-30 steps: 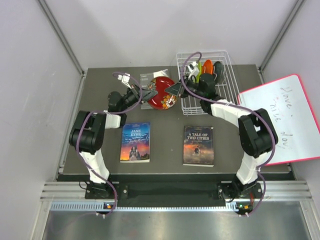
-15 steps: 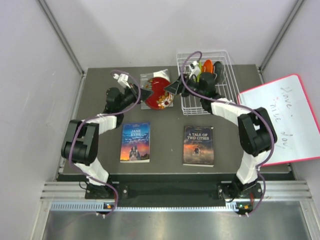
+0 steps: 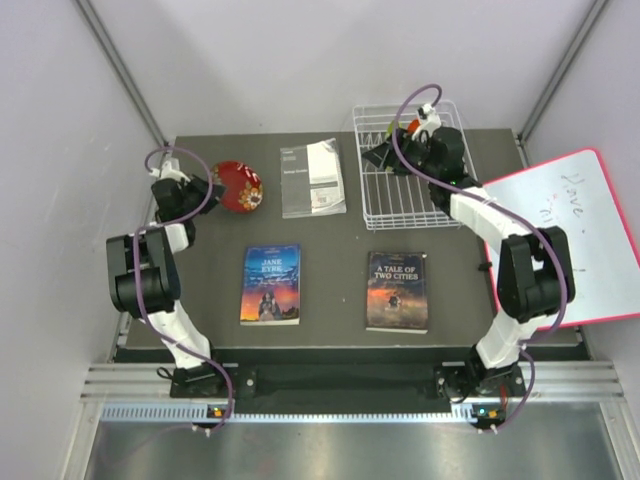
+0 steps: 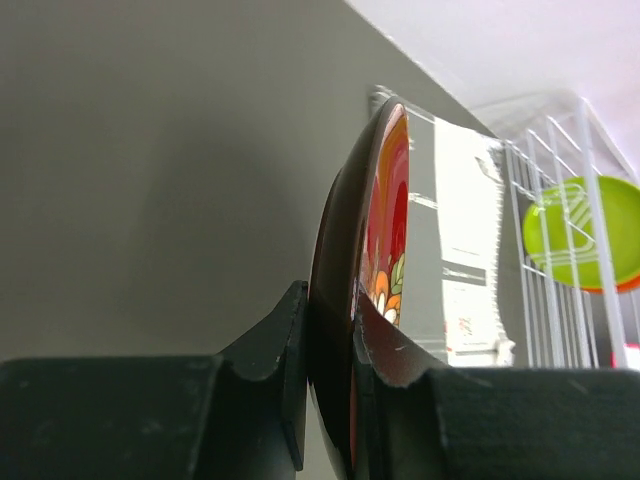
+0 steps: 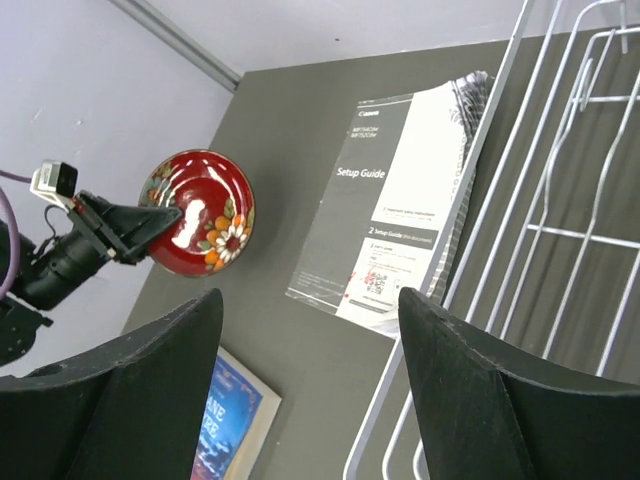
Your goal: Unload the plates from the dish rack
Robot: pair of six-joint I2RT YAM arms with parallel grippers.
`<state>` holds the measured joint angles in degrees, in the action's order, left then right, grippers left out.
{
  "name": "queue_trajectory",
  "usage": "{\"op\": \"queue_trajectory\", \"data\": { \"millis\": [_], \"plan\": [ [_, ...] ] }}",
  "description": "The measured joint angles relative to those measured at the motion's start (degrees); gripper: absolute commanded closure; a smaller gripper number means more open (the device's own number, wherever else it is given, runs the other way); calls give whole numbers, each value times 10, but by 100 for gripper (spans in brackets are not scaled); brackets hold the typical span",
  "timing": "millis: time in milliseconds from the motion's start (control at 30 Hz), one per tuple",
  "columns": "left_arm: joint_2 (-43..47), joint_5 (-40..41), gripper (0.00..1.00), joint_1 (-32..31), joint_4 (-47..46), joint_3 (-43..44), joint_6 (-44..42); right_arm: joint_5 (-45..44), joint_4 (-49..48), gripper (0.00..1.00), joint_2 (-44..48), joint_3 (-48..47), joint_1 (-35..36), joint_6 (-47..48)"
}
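A red plate with a flower pattern hangs tilted at the far left of the table, and my left gripper is shut on its rim. Seen edge-on in the left wrist view, the red plate is pinched between the left gripper's jaws. The white wire dish rack stands at the back right. A lime green plate stands in it with an orange one just behind. My right gripper hovers open and empty over the rack's left side. The red plate shows far off in the right wrist view.
A white setup guide lies between the red plate and the rack. Two books lie near the front. A red-framed whiteboard leans at the right edge. Grey walls close in the left and right sides.
The right gripper let go of the red plate, opened and drew back over the rack. The left arm swung the plate from beside the rack to the table's far left.
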<state>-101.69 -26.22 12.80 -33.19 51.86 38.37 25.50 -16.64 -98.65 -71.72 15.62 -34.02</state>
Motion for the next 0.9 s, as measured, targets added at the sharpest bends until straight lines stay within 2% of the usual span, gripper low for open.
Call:
{"op": "queue_trajectory", "data": {
  "millis": [200,367,533,567,600,700,900],
  "plan": [
    [-55,-9,100,20,6,11,4,-6,32,29,0,-25,-5,16],
    [-89,-16,95,22,22,17,14,-25,66,28,-9,-72,-9,40],
    [-95,-16,80,23,22,24,18,-64,106,28,-37,-123,-9,70],
    [-95,-15,75,23,23,24,17,-74,115,28,-45,-133,-9,76],
    [-95,-15,66,23,24,24,18,-87,127,28,-54,-144,-9,82],
    [-96,-8,54,23,35,27,7,-120,157,28,-80,-173,-9,101],
    [-105,7,41,23,66,34,-12,-172,210,28,-116,-214,-10,131]
  ]
}}
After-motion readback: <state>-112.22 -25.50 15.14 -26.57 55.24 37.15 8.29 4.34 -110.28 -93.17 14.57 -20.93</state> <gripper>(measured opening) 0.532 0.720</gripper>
